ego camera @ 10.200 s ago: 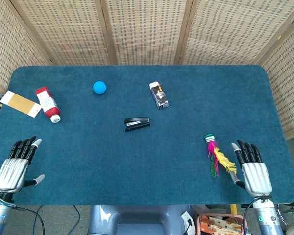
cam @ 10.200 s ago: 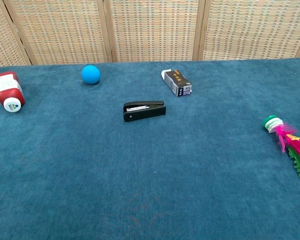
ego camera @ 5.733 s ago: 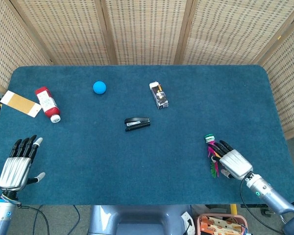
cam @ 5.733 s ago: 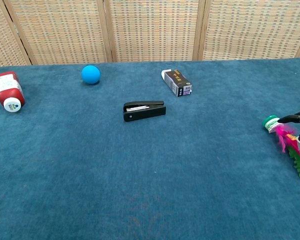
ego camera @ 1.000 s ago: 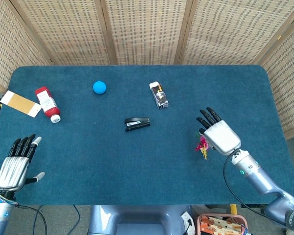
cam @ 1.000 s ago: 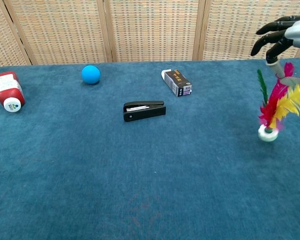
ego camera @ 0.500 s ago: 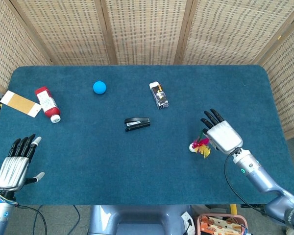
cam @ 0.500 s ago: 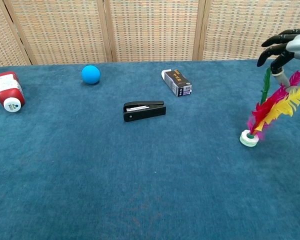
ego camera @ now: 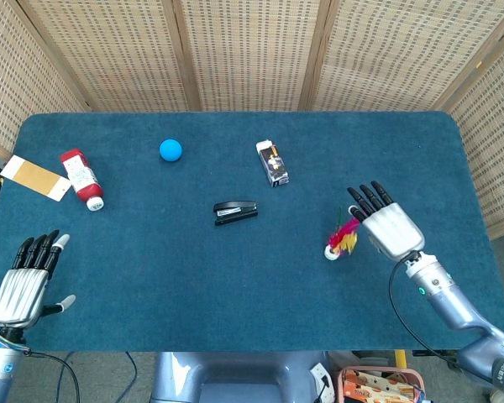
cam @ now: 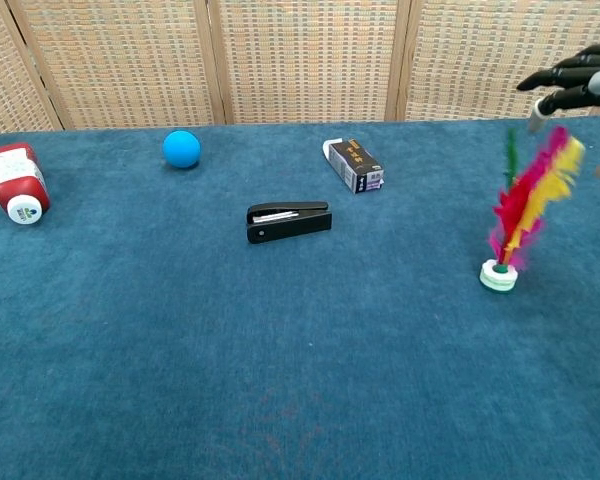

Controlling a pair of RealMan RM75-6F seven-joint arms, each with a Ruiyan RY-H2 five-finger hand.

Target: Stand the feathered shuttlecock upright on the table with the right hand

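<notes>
Right hand [cam: 585, 78] mostly beyond chest view's edge (only dark fingers [cam: 560, 72] showing)

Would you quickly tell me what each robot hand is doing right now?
Left robot hand: open, holding nothing.
Right robot hand: open, fingers spread beside the shuttlecock, not gripping it.

silver-backed robot hand [ego camera: 392, 230] with black fingers, grey arm, black cable.
</notes>
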